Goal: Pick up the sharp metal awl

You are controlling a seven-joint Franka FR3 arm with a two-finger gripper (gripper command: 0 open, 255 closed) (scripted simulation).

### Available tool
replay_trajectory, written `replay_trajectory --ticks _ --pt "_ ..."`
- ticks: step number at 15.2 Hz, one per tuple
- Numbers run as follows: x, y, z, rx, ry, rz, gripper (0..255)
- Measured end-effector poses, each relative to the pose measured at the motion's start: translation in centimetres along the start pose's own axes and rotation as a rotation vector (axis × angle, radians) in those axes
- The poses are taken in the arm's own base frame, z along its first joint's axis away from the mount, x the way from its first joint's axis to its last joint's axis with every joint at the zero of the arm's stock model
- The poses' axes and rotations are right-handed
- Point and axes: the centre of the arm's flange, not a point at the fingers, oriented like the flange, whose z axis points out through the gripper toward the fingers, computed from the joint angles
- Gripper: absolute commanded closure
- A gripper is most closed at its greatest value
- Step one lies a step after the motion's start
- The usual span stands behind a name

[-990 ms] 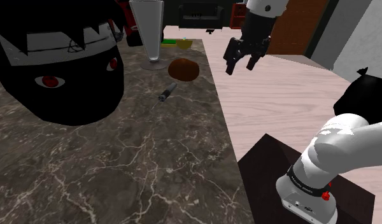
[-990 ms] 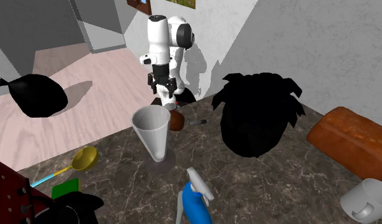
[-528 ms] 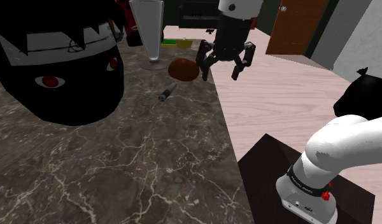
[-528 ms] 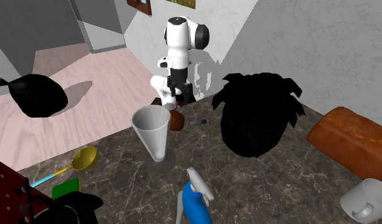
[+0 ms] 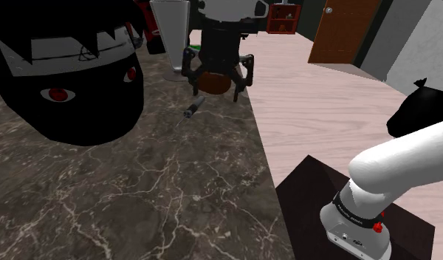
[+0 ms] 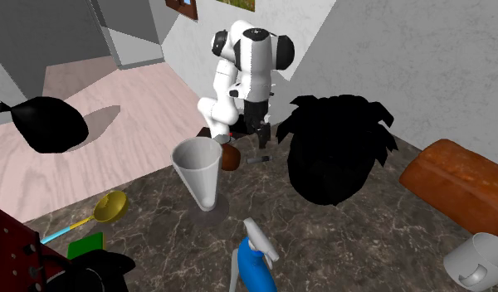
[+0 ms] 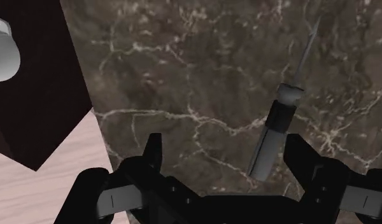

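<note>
Nearest me in the shoulder view: the stand (image 5: 360, 221), w/ the white arm (image 5: 404, 155) rising off it. Beyond runs the marble counter (image 5: 139, 192), w/ a big black head (image 5: 65, 74) w/ red eyes at that view's left. Mid-counter, near the edge, lies the awl (image 5: 193, 108), flat. The gripper (image 5: 216, 87) hangs over it, jaws wide, holding nothing. Wrist view: the awl (image 7: 275, 127) is on the marble btwn the fingers (image 7: 301, 159), close to one, touching neither, point aimed away from the hand. Behind the gripper sits a brown lump (image 5: 215, 83), then a tall cup (image 5: 170, 37). Second exterior view: the awl (image 6: 257, 159) lies btwn lump (image 6: 231, 158) & head (image 6: 334, 158), w/ the gripper (image 6: 261, 133) above.
</note>
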Motion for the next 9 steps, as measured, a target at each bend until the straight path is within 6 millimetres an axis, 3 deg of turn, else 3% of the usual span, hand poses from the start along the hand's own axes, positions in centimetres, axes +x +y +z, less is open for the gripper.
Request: replay_trajectory --ticks 4,9 --pt "-0.9 -5.0 0.3 -0.007 -0.023 0.17 0" --pt "-0.7 -5.7 2.2 -0.006 -0.03 0.209 0"
